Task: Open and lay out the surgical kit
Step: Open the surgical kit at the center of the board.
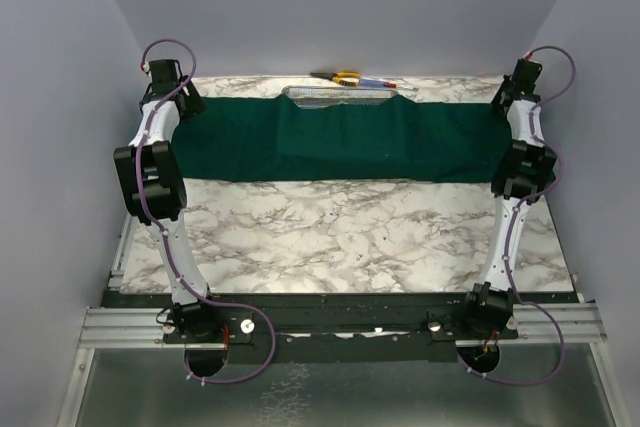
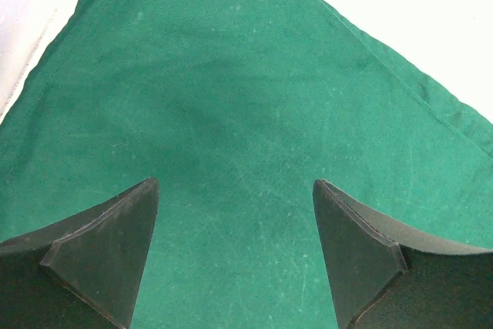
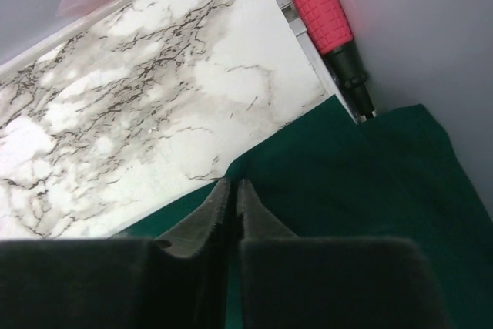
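Note:
The dark green cloth wrap [image 1: 340,142] lies spread in a wide band across the far half of the marble table. The steel wire-mesh tray [image 1: 335,95] peeks out behind its far edge, mostly covered. Packets, forceps and clamps are hidden. My left gripper [image 1: 190,102] is over the cloth's far left end. In the left wrist view it [image 2: 235,186] is open and empty just above the flat cloth [image 2: 231,75]. My right gripper [image 1: 500,97] is at the cloth's far right end. In the right wrist view it [image 3: 233,184] is shut on the cloth's edge [image 3: 347,167].
A yellow-handled tool [image 1: 345,76] and red and blue pens [image 1: 378,82] lie behind the tray near the back wall. A red ribbed handle with a black end [image 3: 320,5] lies along the table's edge by the right wall. Bare marble [image 1: 340,237] fills the near half.

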